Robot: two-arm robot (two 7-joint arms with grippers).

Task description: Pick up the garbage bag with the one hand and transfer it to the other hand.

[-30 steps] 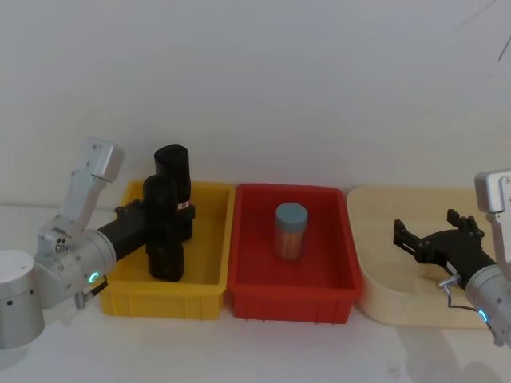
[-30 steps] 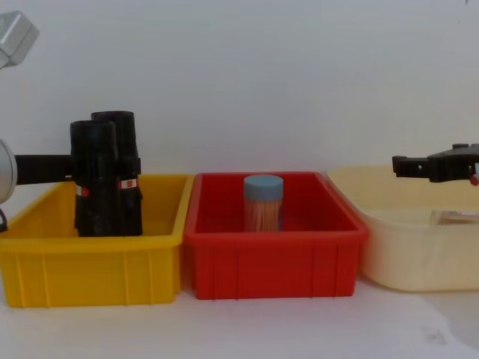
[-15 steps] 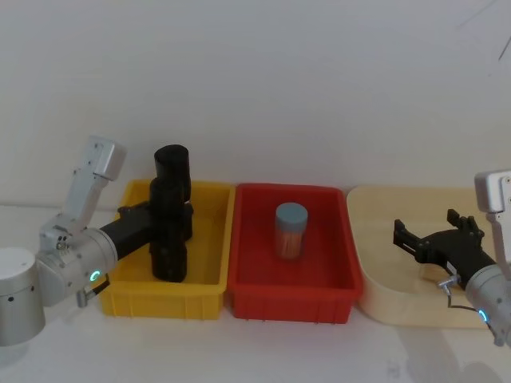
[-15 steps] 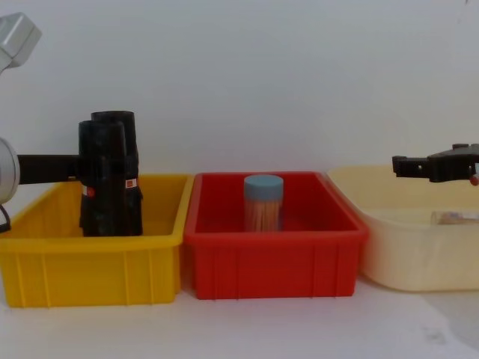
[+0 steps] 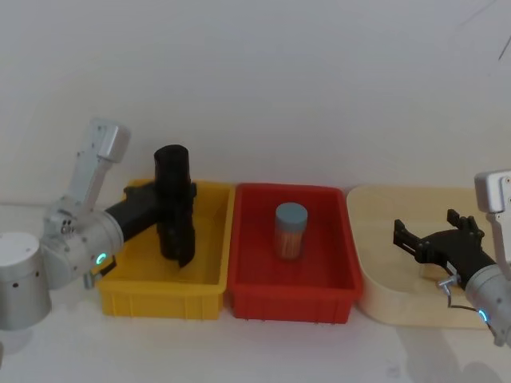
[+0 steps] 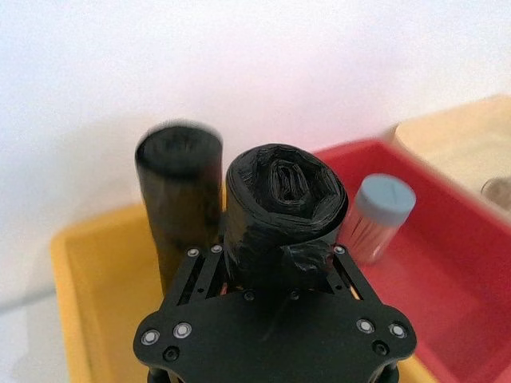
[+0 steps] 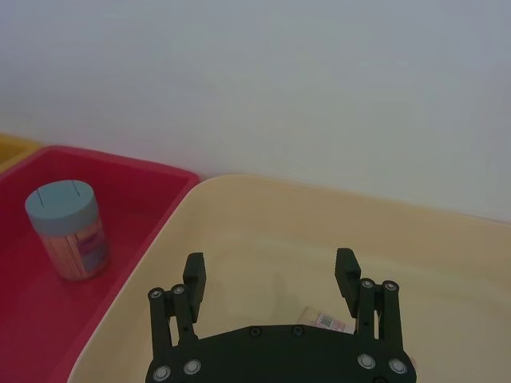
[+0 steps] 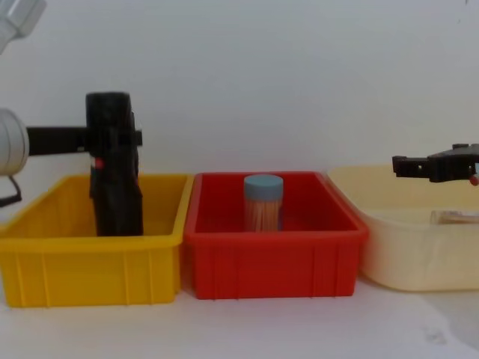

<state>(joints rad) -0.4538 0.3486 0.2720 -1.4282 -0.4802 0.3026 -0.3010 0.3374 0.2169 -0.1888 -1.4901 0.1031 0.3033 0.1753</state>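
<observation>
You're pinching the tall black crinkly bag roll (image 6: 283,199) upright in L green-ringed gripper (image 6: 267,252); R blue-ringed gripper (image 7: 271,270) spread, well apart rightward.

Bare lab test bench: white wall (image 8: 299,75), white table (image 8: 262,329), yellow bin (image 8: 90,273), red bin (image 8: 273,269).

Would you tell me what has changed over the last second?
The left gripper, shut on the garbage bag, lifted it and carried it toward the robot's right, in front of the second roll in the yellow bin. The right gripper stayed open over the beige tray; the jar stayed in the red bin.
</observation>
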